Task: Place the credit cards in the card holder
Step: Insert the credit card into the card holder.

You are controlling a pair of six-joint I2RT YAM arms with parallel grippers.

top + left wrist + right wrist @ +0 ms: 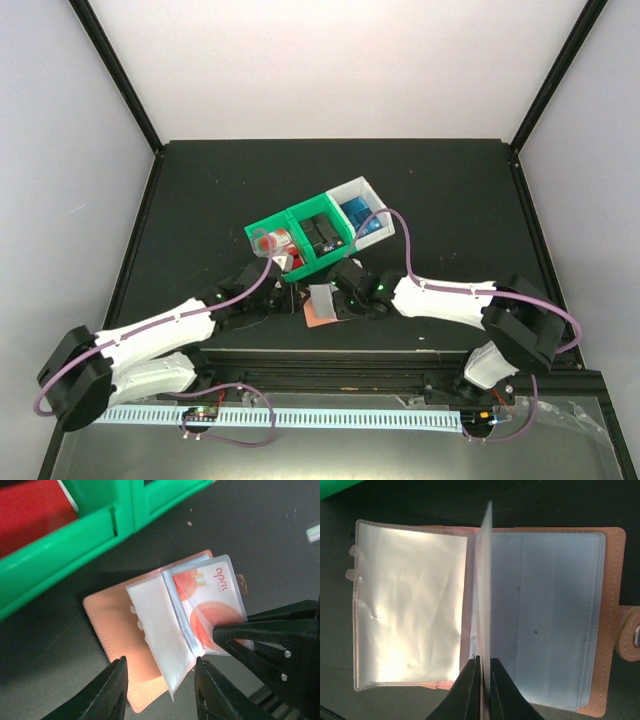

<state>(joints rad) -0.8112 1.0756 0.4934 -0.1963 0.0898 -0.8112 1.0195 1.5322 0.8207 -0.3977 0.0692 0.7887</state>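
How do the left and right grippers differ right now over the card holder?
The left gripper is open; the right gripper is shut on a clear sleeve. The left gripper grips nothing; the right gripper holds that sleeve on edge. Both sit at the open card holder.

1. Left wrist view: a red word, apparently "april", runs sideways along the white end of a red-and-white credit card (pixel 212 605), which sits in a clear sleeve (pixel 171 600) of the open card holder (pixel 107 625).
2. Smaller print beside that word is too fine to read.
3. Overhead and right wrist views: no legible lettering.
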